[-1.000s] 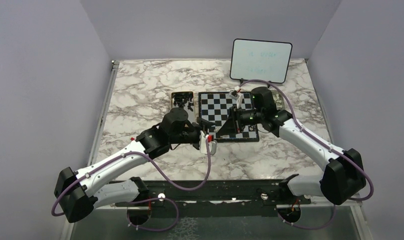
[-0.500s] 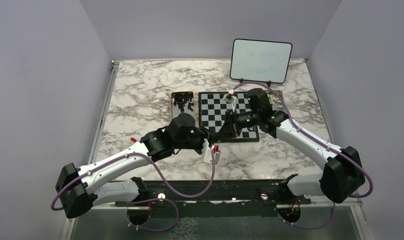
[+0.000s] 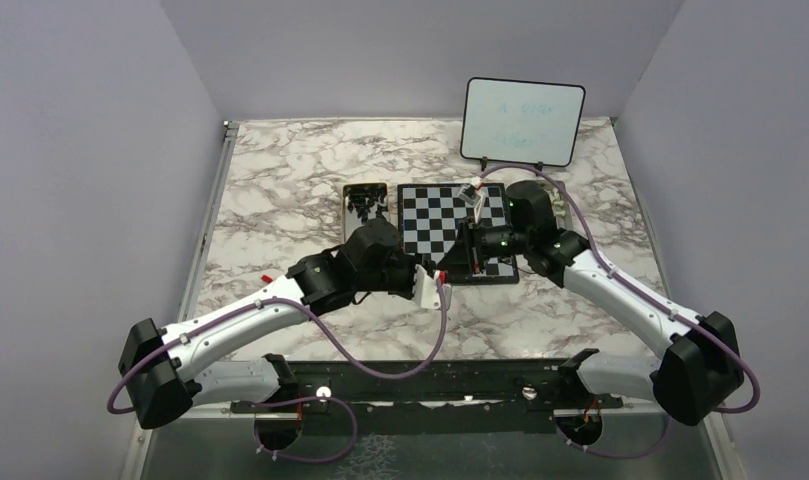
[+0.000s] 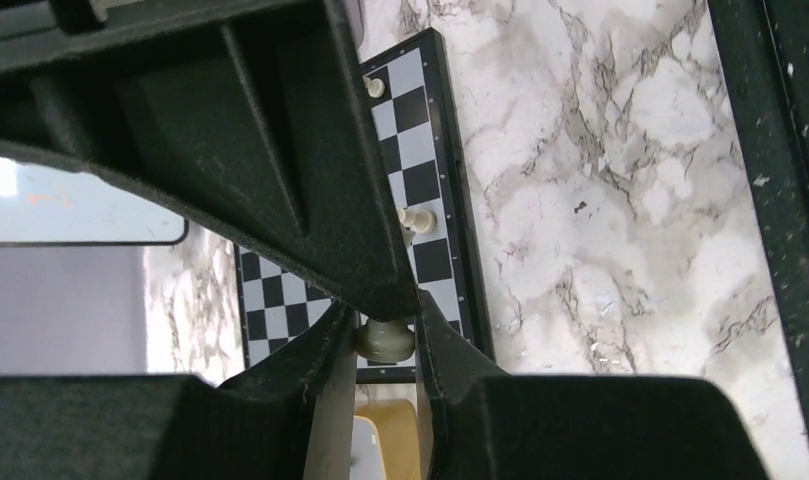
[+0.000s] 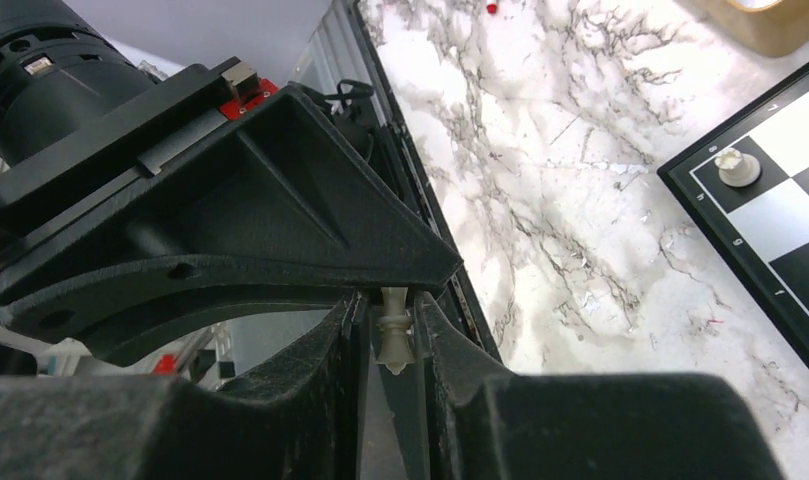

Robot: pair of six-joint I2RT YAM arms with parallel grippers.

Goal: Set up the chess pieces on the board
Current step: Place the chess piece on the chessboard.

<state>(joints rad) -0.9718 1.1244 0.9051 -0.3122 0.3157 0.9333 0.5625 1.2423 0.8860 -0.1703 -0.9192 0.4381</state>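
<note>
The board (image 3: pixel 442 212) lies flat at the table's middle. My left gripper (image 3: pixel 435 287) hovers just off the board's near left corner, shut on a cream chess piece (image 4: pixel 385 341) whose round base shows between the fingers. Two cream chess pieces (image 4: pixel 416 218) (image 4: pixel 376 87) stand on squares along the board's edge (image 4: pixel 450 180). My right gripper (image 3: pixel 470 245) hangs over the board's near edge, partly open around a slim cream piece (image 5: pixel 393 335). In the right wrist view another cream piece (image 5: pixel 739 167) stands on a corner square of the board (image 5: pixel 780 215).
A metal tray (image 3: pixel 365 200) holding black pieces lies against the board's left side. An upright whiteboard (image 3: pixel 523 122) stands at the back right. Marble tabletop (image 3: pixel 280 190) spreads around. A black rail (image 3: pixel 430 385) runs along the near edge.
My left gripper has stayed near the board's near left corner, and its jaws have narrowed onto the cream piece. The right gripper has stayed over the board's near edge.
</note>
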